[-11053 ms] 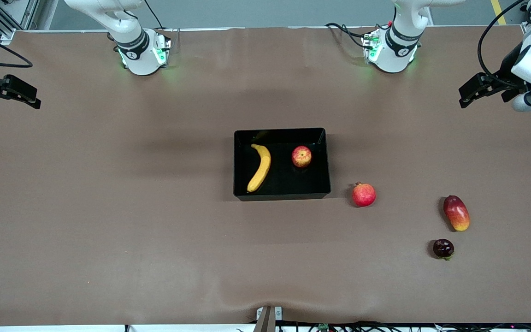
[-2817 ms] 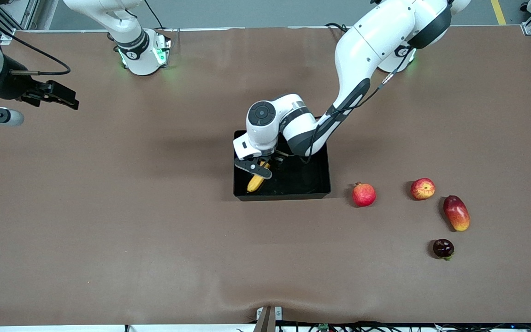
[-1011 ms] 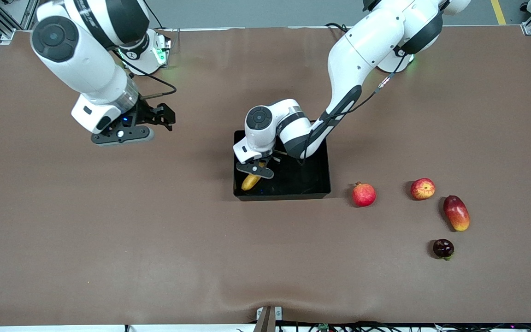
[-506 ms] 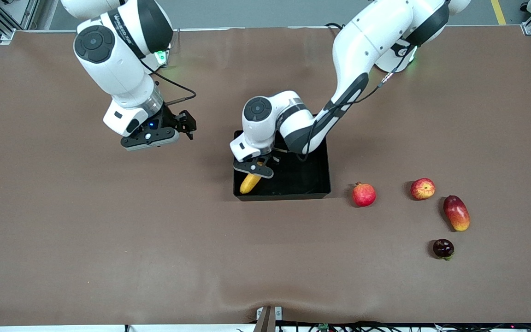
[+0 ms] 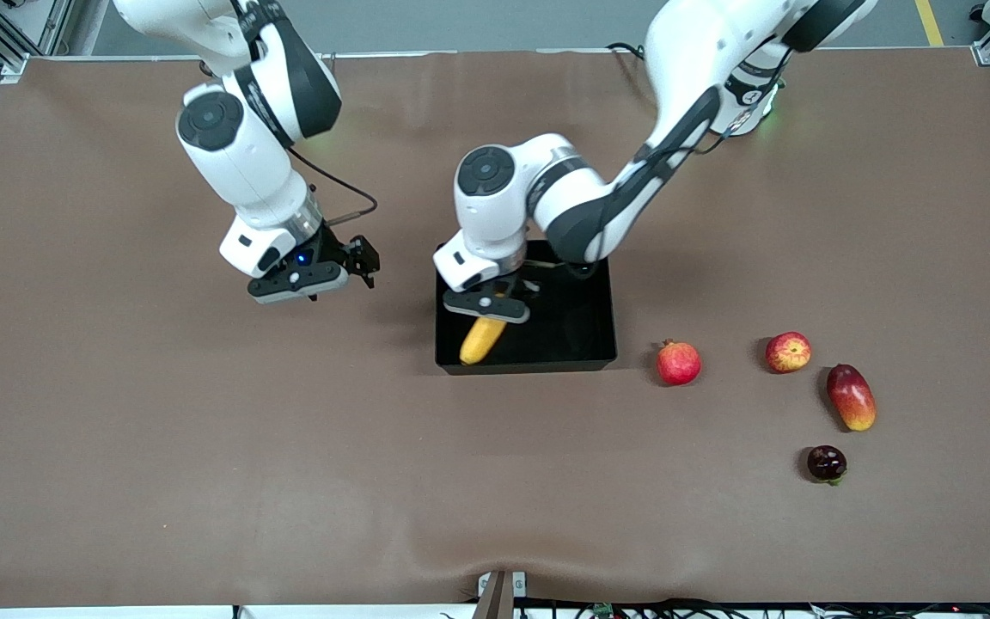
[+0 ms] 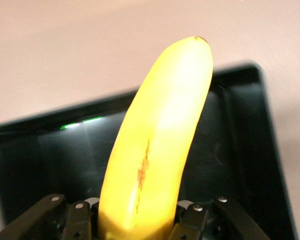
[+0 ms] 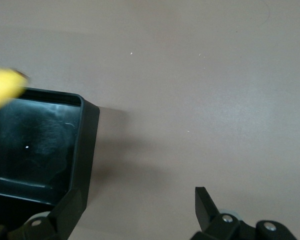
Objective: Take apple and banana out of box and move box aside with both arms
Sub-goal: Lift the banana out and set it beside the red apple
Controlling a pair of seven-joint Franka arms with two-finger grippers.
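Note:
My left gripper (image 5: 490,311) is shut on the yellow banana (image 5: 481,340) and holds it up over the black box (image 5: 538,365), at the box's end toward the right arm. The left wrist view shows the banana (image 6: 155,145) sticking out from between the fingers of the left gripper (image 6: 137,220), with the box (image 6: 250,150) below. My right gripper (image 5: 363,265) is open and empty over the bare table beside the box. In its wrist view the right gripper (image 7: 135,210) faces the box's corner (image 7: 85,150). The apple (image 5: 788,352) lies on the table toward the left arm's end.
A red pomegranate (image 5: 678,362) sits on the table between the box and the apple. A red-orange mango (image 5: 851,396) lies beside the apple, and a small dark fruit (image 5: 827,462) lies nearer to the front camera than both.
The left gripper has come down, shut on the banana and lifted it off the box floor. The right arm has swung in toward the box and come lower.

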